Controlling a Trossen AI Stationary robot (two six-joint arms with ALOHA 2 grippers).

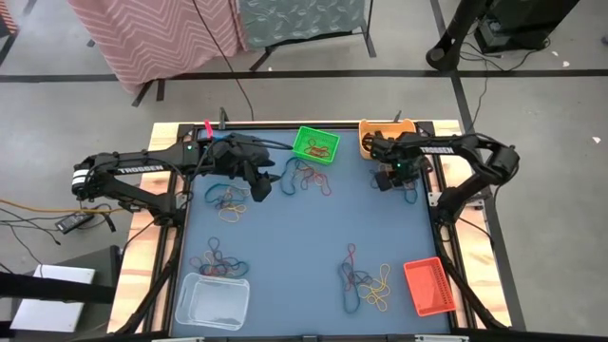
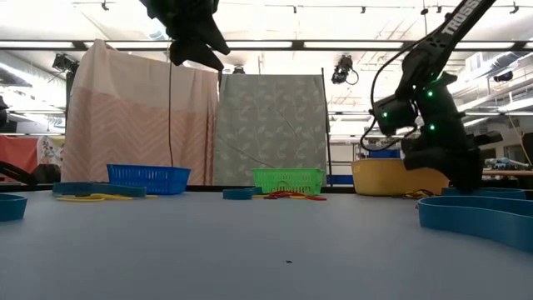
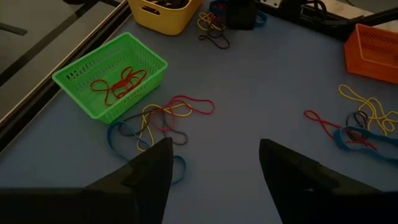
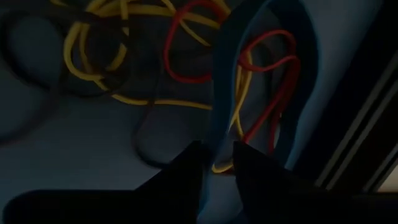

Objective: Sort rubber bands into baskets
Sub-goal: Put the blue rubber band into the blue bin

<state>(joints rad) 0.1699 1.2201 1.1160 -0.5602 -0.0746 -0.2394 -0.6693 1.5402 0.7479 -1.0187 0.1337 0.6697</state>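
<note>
So the right gripper (image 4: 217,158) is down on the table in the pile of rubber bands (image 4: 186,68) next to the yellow basket (image 1: 378,136), and its fingers are pinched nearly together with only a thin gap. A blue band (image 4: 264,74) runs right through that gap, its long loop stretching straight ahead of the tips, and a bit of yellow band (image 4: 221,167) sits there too. Whether it's got just the blue one or the yellow as well, I honestly can't tell. Red loops lie just ahead of the tips and to one side.

The left gripper (image 3: 214,171) hangs above the table with its jaws wide and empty. Ahead of it and off to one side are a mixed pile (image 3: 158,121) and the green basket (image 3: 112,74), which has red bands in it.

I'd say the right arm is the one making this pick.
</note>
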